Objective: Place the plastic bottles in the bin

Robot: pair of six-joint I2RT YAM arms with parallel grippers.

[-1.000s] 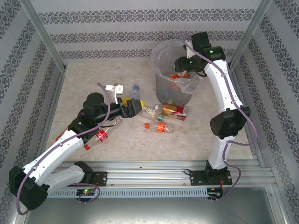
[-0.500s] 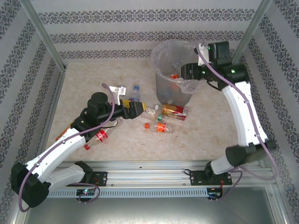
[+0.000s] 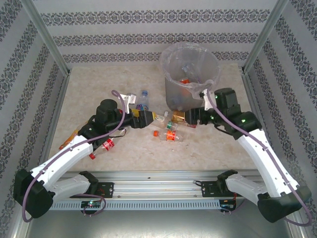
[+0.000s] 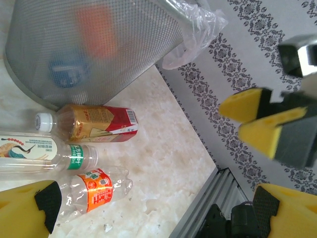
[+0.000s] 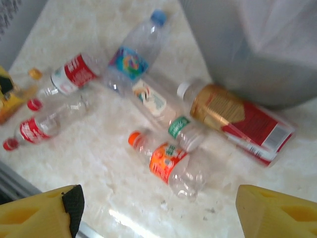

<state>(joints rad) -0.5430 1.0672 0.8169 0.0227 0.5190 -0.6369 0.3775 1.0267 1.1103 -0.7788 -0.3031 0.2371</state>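
Note:
The grey bin (image 3: 190,74) with its clear bag stands at the back right, and several plastic bottles lie inside it. In front of it lie a brown-and-red bottle (image 5: 233,116), a green-labelled bottle (image 5: 163,111) and an orange-labelled bottle (image 5: 171,161). My right gripper (image 5: 158,213) hangs open and empty well over the table, just right of this group (image 3: 189,118). My left gripper (image 3: 148,119) is open and empty on the group's left side; in its wrist view (image 4: 158,218) the orange-labelled bottle (image 4: 94,191) lies by its left finger.
A blue-labelled bottle (image 5: 133,57) and two red-labelled bottles (image 5: 74,74) (image 5: 37,129) lie further left, beside the left arm. The patterned walls enclose the table, and a metal rail (image 3: 158,181) runs along its near edge. Bare marble lies in front of the bottles.
My right arm has swung from over the bin's rim to above the table in front of it, its jaws widening. My left gripper has sunk slightly.

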